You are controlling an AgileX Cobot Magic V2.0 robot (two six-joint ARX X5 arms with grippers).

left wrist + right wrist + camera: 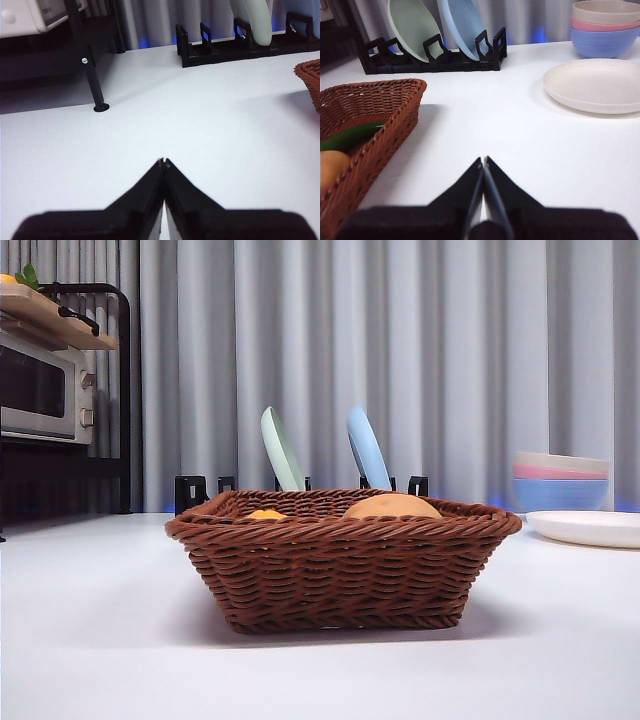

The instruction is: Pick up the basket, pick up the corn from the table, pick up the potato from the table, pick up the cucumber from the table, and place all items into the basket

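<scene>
Three vegetables are judged already lodged in the basket (pixel 340 560) at frame centre — potato (pixel 392 506), cucumber (pixel 350 136), corn (pixel 266 514) — so both grippers (pixel 163 161) (pixel 483 159), clenched and empty, are best kept clear.

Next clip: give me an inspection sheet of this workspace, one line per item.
Surface: plain white table, clean.
Job's things: brown woven wicker basket on the table; round tan-orange potato, orange-yellow corn tip and green cucumber inside it.
Clutter: black rack holding green plate and blue plate; stacked bowls; white plate.
Grippers: left gripper and right gripper shut, empty, over bare table.
Cables: nothing seen.
Surroundings: grey curtain; microwave on a black stand.
</scene>
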